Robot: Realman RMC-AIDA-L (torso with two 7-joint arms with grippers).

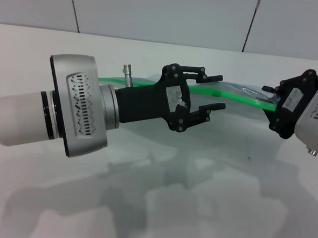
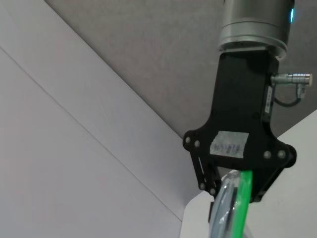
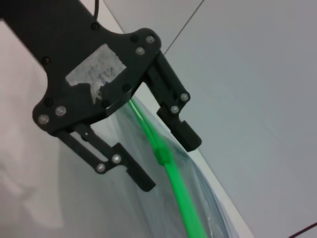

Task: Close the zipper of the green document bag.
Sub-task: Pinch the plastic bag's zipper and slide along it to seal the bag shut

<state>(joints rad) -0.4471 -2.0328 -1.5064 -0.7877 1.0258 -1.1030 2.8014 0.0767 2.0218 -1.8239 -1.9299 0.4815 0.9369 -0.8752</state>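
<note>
1. the green document bag is held up off the white table, its zipper running along the top edge between the two arms. it sags, so a pull along the strip could bend the bag instead of closing it.
2. the right gripper is clamped on the far end of the strip. this is the only anchor; a hard tug could drag the plastic out of its grip.
3. the left gripper has its fingers spread, one on each side of the strip and gripping nothing. if it closes off target, it would pinch bare strip and slide without zipping.
4. the slider looks like a small lump between the tips of those fingers; being small and slippery, it could easily be missed.
</note>
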